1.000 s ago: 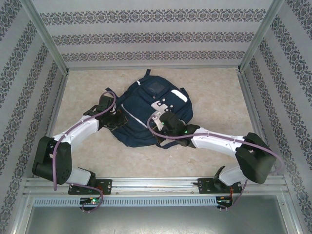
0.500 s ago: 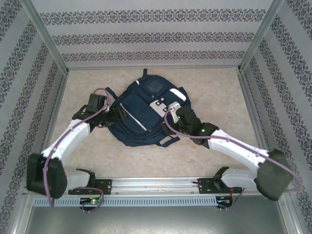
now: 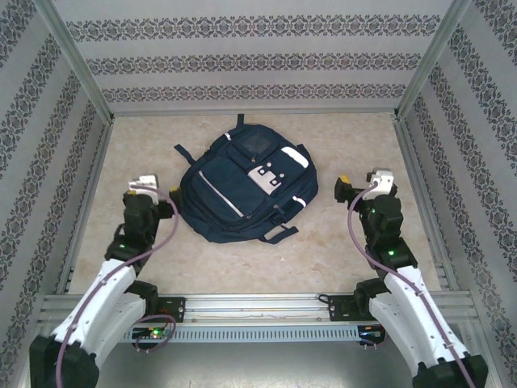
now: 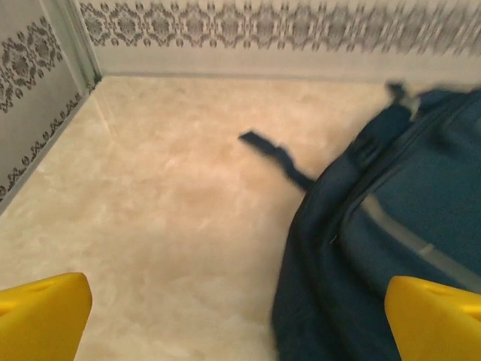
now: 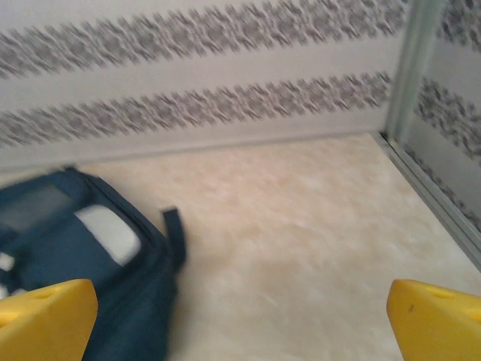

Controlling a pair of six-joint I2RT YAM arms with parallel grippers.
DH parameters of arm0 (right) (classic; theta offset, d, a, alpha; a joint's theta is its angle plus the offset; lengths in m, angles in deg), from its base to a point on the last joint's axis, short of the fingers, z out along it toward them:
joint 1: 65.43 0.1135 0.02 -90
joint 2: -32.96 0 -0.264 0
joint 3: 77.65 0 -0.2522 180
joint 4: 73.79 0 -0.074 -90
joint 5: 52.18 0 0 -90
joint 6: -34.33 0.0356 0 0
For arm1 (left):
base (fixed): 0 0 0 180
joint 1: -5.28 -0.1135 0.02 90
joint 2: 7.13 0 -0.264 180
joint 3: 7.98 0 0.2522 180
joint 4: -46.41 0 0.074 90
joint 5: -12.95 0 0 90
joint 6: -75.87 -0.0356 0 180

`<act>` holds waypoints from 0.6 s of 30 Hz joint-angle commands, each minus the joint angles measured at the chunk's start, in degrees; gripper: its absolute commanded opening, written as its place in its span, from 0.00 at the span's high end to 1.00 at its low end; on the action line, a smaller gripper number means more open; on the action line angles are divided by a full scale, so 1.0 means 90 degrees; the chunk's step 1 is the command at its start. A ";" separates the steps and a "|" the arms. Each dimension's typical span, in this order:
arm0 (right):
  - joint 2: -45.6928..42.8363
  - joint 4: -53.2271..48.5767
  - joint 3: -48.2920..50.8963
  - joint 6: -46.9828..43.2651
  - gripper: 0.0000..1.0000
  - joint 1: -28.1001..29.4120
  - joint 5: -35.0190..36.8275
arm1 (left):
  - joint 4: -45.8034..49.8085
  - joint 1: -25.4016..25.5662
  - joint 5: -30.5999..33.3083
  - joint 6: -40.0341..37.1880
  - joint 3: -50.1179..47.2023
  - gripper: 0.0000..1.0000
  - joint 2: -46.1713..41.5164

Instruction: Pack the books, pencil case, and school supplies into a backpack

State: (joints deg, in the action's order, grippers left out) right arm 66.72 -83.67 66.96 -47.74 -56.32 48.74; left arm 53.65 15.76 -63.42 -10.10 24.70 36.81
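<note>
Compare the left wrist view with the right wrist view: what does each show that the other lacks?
Left wrist: the backpack's side stripe, a long strap trailing on the table, the left wall. Right wrist: the backpack's pale patch, the right wall. Both: backpack, table, patterned back wall, yellow fingers wide apart at the bottom corners.

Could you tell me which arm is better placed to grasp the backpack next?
Probably the left: the left gripper, open, sits closer to the backpack, whose side looms near in its wrist view. The right gripper, also open, has more bare table between.
</note>
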 commanded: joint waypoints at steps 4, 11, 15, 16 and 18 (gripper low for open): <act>0.0150 0.1821 0.1701 -0.0785 0.02 -0.0448 -0.0446 | -0.4820 -0.0131 0.0045 -0.1635 -0.1109 0.01 0.2266; 0.2696 0.4378 0.1576 -0.0742 0.02 -0.0897 -0.1110 | -0.4898 -0.0676 -0.1098 -0.1096 -0.0426 0.01 0.3491; 0.4198 0.5902 0.1271 -0.0685 0.02 -0.1146 -0.1422 | -0.7040 -0.0920 -0.1458 -0.0686 -0.0663 0.01 0.4986; 0.4516 0.6062 0.1161 -0.0546 0.02 -0.1205 -0.1435 | -0.7466 -0.0920 -0.1525 -0.0730 -0.0671 0.01 0.5381; 0.5404 0.6665 0.1009 -0.0488 0.02 -0.1236 -0.1524 | -0.7571 -0.0920 -0.1481 -0.0731 -0.0681 0.01 0.5432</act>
State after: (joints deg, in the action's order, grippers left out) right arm 108.67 -38.10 78.35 -53.25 -66.84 38.31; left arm -5.69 7.89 -73.91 -18.23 19.00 84.18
